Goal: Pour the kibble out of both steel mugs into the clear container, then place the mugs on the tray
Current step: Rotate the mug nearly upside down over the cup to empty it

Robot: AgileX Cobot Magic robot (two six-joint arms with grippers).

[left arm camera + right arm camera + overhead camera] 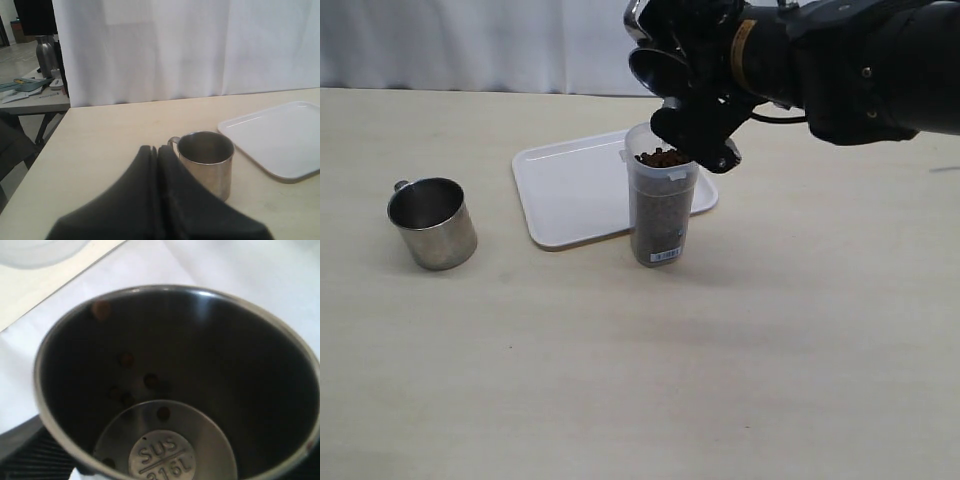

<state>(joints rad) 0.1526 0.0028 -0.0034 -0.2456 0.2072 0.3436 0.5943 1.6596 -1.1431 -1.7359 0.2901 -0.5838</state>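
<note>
My right gripper (692, 118) is shut on one steel mug (653, 58), held tipped over the rim of the clear container (660, 215). The container is nearly full, with kibble (663, 157) heaped at its mouth. The right wrist view looks straight into that mug (175, 390); only a few stray pellets (151, 380) cling inside. The other steel mug (432, 222) stands upright on the table at the left and looks empty. My left gripper (156, 150) is shut on nothing, well away from this mug (207, 160). The white tray (570, 190) lies behind the container.
The tray (280, 140) lies just beyond the left mug in the left wrist view. A white curtain (470, 40) hangs behind the beige table. Off the table's edge stands a side table (35, 95) with a steel flask and clutter.
</note>
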